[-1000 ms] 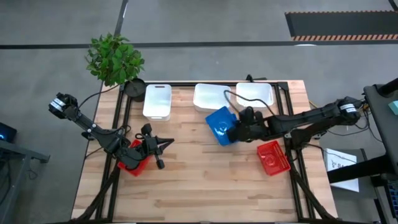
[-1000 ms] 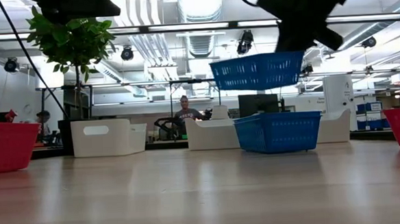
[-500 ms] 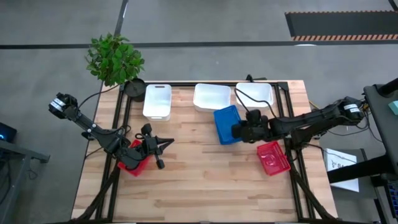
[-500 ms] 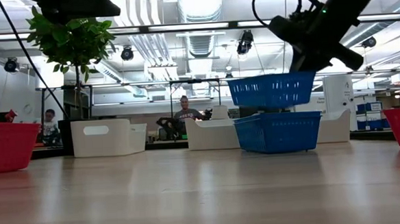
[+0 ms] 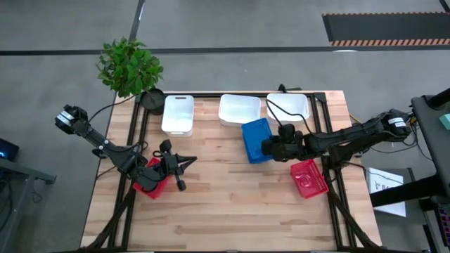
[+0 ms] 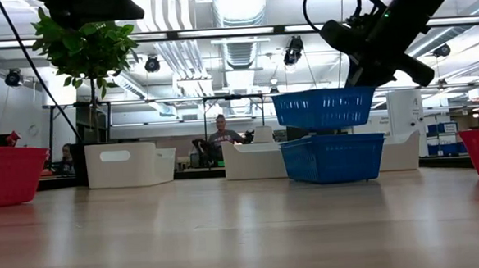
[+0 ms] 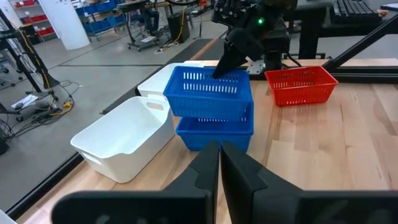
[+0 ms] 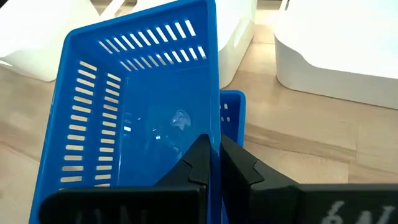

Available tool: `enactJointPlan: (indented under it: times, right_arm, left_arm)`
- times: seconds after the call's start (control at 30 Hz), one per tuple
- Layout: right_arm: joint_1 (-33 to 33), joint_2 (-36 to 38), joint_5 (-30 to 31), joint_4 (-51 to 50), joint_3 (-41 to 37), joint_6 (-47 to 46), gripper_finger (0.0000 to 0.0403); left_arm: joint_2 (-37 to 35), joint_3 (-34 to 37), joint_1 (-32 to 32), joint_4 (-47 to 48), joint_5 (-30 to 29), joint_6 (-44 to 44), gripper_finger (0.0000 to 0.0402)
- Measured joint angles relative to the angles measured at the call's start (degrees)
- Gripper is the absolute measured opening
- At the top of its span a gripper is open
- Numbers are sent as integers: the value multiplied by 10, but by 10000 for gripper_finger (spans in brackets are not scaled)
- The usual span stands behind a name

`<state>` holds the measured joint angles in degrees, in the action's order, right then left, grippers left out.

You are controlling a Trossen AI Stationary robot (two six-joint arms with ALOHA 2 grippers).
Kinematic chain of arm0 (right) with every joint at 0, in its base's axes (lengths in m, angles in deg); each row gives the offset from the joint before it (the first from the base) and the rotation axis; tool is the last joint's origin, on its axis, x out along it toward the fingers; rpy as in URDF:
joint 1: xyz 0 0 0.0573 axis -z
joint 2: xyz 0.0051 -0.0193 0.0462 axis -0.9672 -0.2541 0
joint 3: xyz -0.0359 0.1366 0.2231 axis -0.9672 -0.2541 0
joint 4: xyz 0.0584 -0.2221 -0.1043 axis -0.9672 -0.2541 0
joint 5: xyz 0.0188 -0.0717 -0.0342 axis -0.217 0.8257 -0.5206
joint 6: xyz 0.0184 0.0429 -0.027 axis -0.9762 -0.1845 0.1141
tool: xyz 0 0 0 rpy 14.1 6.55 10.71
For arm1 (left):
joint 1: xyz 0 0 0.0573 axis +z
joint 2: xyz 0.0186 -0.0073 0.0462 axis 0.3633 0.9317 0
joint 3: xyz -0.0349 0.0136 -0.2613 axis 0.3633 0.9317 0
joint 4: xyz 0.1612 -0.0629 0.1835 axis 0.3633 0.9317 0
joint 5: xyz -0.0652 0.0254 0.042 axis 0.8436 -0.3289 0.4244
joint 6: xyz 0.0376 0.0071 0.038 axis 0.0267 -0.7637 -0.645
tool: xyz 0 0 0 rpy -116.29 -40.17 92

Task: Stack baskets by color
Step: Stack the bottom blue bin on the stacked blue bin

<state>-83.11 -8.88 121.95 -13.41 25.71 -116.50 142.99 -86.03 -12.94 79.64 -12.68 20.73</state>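
Note:
My right gripper [image 5: 270,147] is shut on a blue basket [image 6: 324,107], which hangs level just over a second blue basket [image 6: 333,158] that rests on its base on the table. Three white baskets [image 5: 178,114] [image 5: 239,109] [image 5: 288,105] stand in a row along the far edge. One red basket [image 5: 309,177] sits near the right edge. Another red basket [image 5: 150,177] sits near the left edge, with my left gripper [image 5: 185,161] shut beside it, holding nothing. My right gripper pinches the upper blue basket's right long wall at its rim [image 8: 215,118], one finger inside the basket and one outside. The fingers [image 8: 198,155] slant down from the table's right side. The basket is level, open side up, directly over the lower blue basket.
A potted plant [image 5: 130,67] in a dark round pot [image 5: 151,98] stands at the far left corner. The middle of the near half of the wooden table [image 5: 232,211] carries no objects. People show in the room beyond the table in the low view.
My right gripper has come down and shifted a little toward the table's right edge, rolling as it went. The blue basket it holds has turned from skewed to lined up with the lower blue basket and sunk close over it. It has kept still for the last half second.

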Motion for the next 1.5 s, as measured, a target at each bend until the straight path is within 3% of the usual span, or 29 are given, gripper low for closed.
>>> enactJointPlan:
  times: [0.23,0.6,0.8,0.97,1.23,1.5]
  right_arm:
    - [0,-4,-6,2,0,1,22]
    - [0,-33,-22,3,5,0,124]
    - [0,-25,-26,-5,29,34,148]
    - [0,-25,-26,-5,45,68,120]
    - [0,-26,-20,-7,26,63,17]
    - [0,-26,-6,-1,13,54,12]
  left_arm:
    - [0,0,0,0,0,0,1]
    - [0,0,0,0,0,0,1]
    - [0,1,0,0,0,0,1]
    - [0,1,0,0,0,0,1]
    - [0,1,0,0,0,0,1]
    - [0,1,0,0,0,0,1]
